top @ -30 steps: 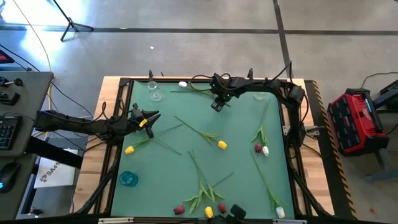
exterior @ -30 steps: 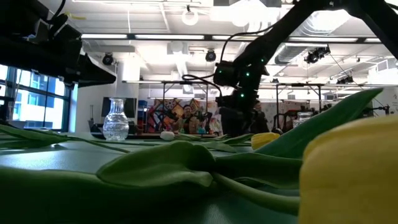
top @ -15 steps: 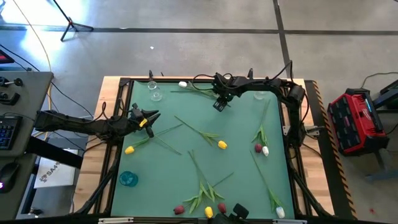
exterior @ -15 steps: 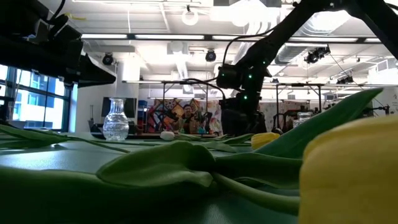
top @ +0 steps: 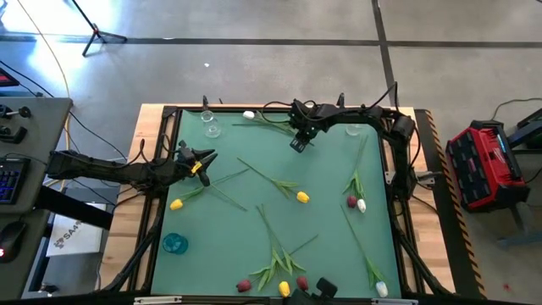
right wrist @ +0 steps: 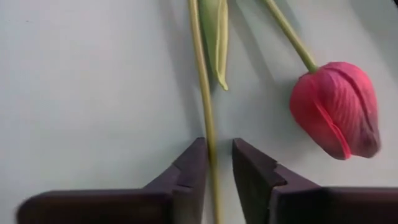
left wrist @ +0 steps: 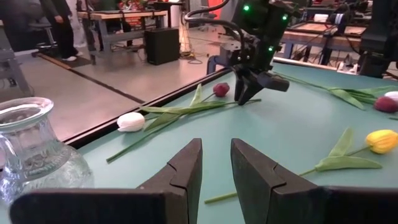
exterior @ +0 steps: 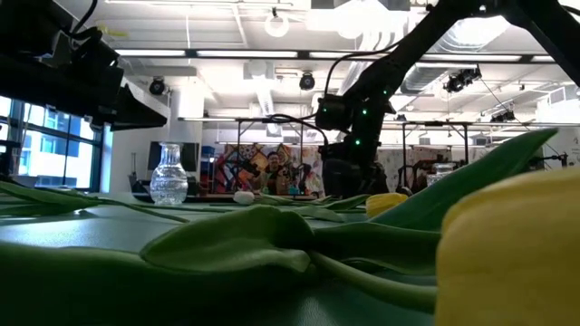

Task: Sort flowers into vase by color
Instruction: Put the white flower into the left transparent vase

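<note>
Beside the clear glass vase (top: 211,127) at the far edge of the green mat (top: 330,169), my right gripper (right wrist: 216,163) is low over the flowers lying there. Its two fingers stand a narrow gap apart with a thin green stem (right wrist: 202,81) running straight between them; I cannot tell whether the pads are touching it yet. This looks like the stem of the white tulip (left wrist: 131,121), whose head lies nearest the vase. A dark red tulip (right wrist: 336,107) rests just beside that stem, its own stalk crossing close by.

My left gripper (left wrist: 216,163) waits on the other side of the vase from the right gripper, its fingers slightly parted and holding nothing.

I judge these flowers very light, with a wiry stem that will bend and swing once lifted, so the head may droop or twist. The stem is thin and likely slick, easy to let roll out of a loose pinch. I would close on bare stalk clear of the narrow leaf (right wrist: 214,34), not too far from the head so the tulip hangs steadily, and keep clear of the red one so it is not dragged along. More tulips, yellow, red and white, lie well apart from the vase across the mat.
</note>
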